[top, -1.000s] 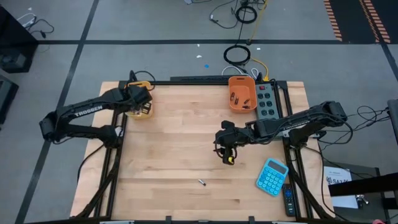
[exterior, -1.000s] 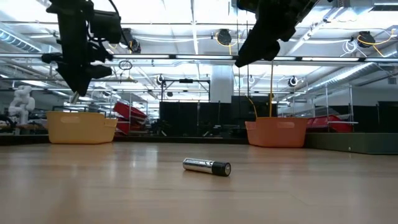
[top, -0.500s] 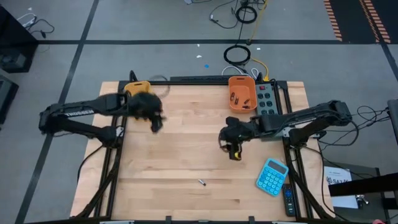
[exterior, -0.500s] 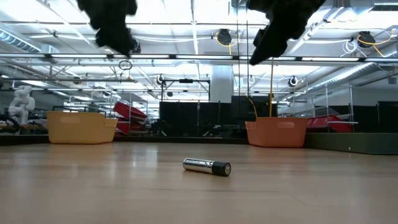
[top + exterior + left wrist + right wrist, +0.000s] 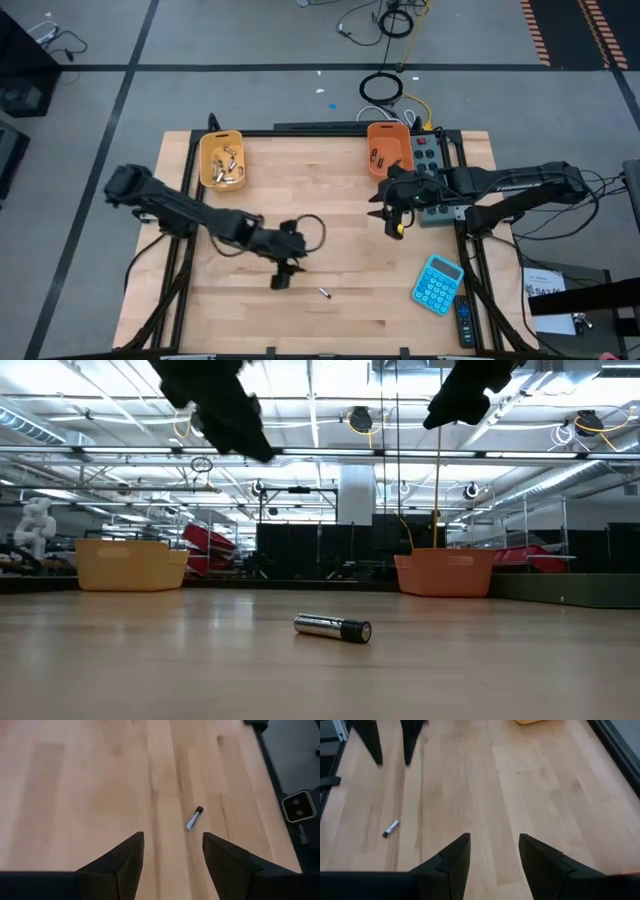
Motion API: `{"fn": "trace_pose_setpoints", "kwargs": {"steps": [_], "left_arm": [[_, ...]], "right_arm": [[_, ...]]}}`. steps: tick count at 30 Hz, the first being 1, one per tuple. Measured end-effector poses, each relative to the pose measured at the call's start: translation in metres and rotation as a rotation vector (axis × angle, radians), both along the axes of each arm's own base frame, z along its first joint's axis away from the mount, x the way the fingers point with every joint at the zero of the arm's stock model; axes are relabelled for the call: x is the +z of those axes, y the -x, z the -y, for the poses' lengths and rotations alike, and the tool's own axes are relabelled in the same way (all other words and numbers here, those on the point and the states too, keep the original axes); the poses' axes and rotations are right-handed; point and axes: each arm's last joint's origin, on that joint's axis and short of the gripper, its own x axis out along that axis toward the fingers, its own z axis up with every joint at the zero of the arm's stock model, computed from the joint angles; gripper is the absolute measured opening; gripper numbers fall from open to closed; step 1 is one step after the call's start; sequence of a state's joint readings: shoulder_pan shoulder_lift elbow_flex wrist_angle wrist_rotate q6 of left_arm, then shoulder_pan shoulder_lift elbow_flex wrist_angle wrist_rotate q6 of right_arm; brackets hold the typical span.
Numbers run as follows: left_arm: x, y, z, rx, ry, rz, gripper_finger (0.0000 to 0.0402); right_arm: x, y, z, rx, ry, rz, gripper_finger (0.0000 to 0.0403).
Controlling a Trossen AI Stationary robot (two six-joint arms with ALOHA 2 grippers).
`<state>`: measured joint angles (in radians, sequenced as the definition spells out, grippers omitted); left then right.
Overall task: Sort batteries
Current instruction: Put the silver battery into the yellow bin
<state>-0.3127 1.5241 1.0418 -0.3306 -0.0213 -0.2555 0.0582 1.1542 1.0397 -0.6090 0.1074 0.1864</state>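
Left gripper jaws apart, empty, above table near lone battery; right gripper jaws apart, empty, near orange bin; yellow bin holds batteries.

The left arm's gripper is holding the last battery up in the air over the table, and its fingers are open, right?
Not quite. The left gripper is open and over the table, but it holds nothing. The last battery lies on the wood ahead of its fingers. The left wrist view shows this, and the low view shows the battery flat on the table.
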Motion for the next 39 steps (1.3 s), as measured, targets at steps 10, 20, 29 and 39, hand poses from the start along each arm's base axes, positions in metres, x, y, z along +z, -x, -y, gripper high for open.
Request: {"fn": "trace_pose_setpoints", "kwargs": {"steps": [10, 20, 29, 39], "left_arm": [[-0.045, -0.062, 0.022, -0.122, 0.071, -0.008, 0.0210], [-0.091, -0.085, 0.036, -0.218, 0.096, -0.083, 0.0210], [-0.113, -0.081, 0.050, -0.261, -0.005, -0.114, 0.0172], [-0.118, -0.072, 0.054, -0.238, -0.108, -0.184, 0.0022]], "right_arm": [[0.002, 0.009, 0.000, -0.053, -0.072, -0.021, 0.0160], [0.015, 0.050, 0.003, -0.109, -0.078, -0.054, 0.0160], [0.023, 0.067, 0.005, -0.132, -0.063, -0.013, 0.0160], [0.023, 0.067, 0.005, -0.121, -0.053, -0.020, 0.0160]]}}
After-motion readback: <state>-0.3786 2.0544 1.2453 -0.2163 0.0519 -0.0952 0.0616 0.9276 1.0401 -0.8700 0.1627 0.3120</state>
